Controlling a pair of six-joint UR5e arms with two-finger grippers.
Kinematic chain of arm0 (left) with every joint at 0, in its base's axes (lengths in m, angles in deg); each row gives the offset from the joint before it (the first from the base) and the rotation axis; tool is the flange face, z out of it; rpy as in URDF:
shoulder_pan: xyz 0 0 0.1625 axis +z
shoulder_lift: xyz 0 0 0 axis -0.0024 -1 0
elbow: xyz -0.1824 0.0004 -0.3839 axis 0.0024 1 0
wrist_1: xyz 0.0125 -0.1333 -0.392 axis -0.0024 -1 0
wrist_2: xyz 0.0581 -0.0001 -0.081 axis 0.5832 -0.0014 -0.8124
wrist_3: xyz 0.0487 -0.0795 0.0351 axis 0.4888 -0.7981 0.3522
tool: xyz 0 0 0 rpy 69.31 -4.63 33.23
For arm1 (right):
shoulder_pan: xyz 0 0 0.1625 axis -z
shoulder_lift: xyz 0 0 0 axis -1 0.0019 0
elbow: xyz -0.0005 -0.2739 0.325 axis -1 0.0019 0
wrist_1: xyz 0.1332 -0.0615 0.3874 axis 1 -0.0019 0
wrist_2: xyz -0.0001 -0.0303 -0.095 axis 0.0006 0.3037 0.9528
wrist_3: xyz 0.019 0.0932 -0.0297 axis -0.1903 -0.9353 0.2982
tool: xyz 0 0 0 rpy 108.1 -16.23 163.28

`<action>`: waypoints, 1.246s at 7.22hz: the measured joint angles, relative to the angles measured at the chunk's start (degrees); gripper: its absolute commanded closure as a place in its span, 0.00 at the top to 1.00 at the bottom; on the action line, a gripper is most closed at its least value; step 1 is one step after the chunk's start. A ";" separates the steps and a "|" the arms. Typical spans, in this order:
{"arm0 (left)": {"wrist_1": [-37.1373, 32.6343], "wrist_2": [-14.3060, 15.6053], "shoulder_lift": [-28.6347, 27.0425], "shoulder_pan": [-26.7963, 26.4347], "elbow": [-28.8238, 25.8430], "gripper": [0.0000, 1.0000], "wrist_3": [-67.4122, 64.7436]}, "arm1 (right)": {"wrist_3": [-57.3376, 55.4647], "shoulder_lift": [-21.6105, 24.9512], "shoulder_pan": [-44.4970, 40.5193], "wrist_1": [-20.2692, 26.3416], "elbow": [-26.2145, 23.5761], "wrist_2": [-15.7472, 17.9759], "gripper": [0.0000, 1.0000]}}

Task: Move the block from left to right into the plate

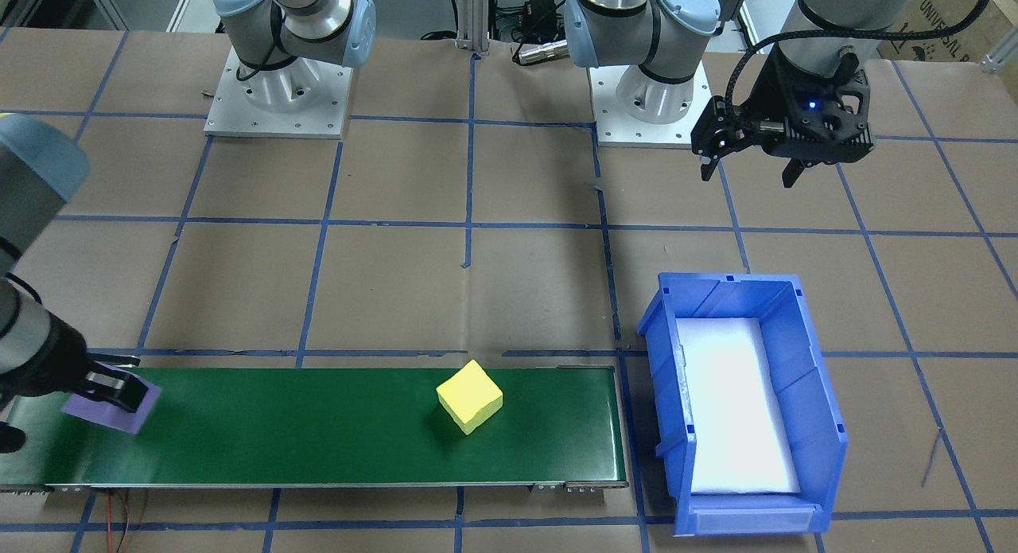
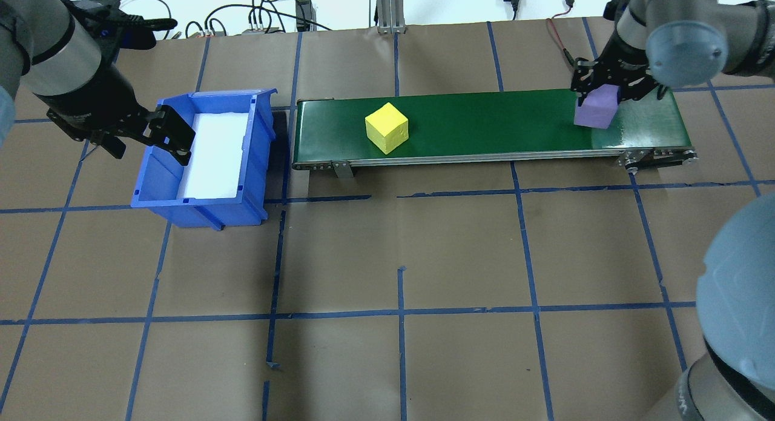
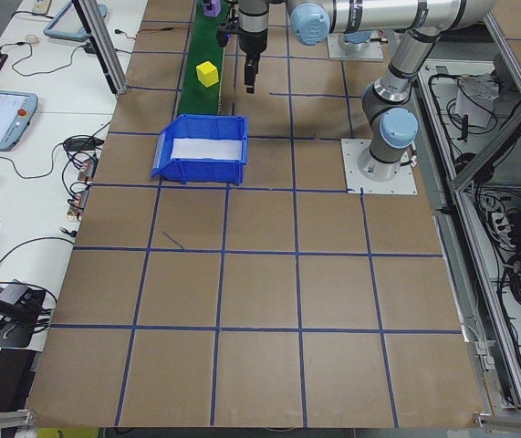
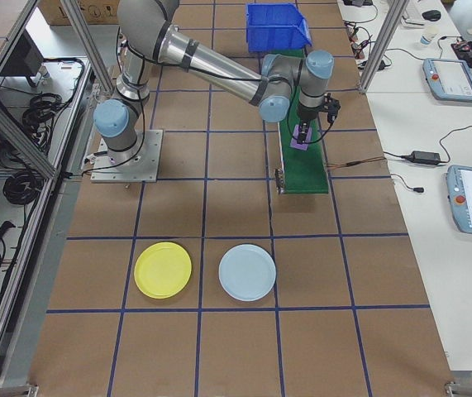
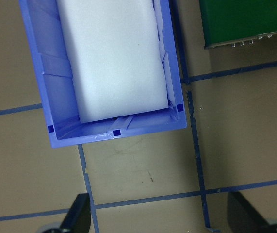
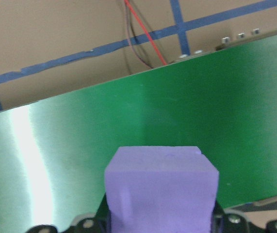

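My right gripper [image 2: 599, 94] is shut on a purple block [image 2: 596, 108] at the right end of the green conveyor belt [image 2: 484, 124]. The wrist view shows that block [image 6: 161, 189] filling the space between the fingers, low over the belt. A yellow block [image 2: 387, 128] sits loose on the belt near its left end. The yellow plate [image 4: 163, 270] lies on the table far from the belt, seen only in the exterior right view. Beside the blue bin [image 2: 200, 212] my left gripper [image 2: 147, 145] hangs open and empty, its fingers [image 5: 77, 216] spread wide.
The blue bin [image 1: 811, 394] has a white liner and stands off the belt's left end. A pale blue plate [image 4: 247, 272] lies next to the yellow one. Red wires [image 6: 145, 29] trail past the belt's far edge. Brown paper with blue tape lines covers the table.
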 measured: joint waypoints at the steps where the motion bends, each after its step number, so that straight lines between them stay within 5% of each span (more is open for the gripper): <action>1: -1.01 0.01 0.34 -0.09 -0.05 1.00 -1.76 | 5.00 0.32 3.41 2.33 0.63 1.25 0.38; 4: -1.86 -0.72 0.63 -3.84 -0.05 1.00 -7.73 | 32.51 0.62 19.90 1.29 -1.07 3.51 0.38; 7: -1.51 -0.43 0.06 -8.69 0.12 1.00 -13.98 | 48.44 -2.07 36.49 -4.43 -3.14 1.43 0.46; 9: -1.26 -0.14 -0.06 -8.69 0.08 1.00 -14.19 | 52.68 -5.08 41.52 -5.68 -2.92 0.12 0.94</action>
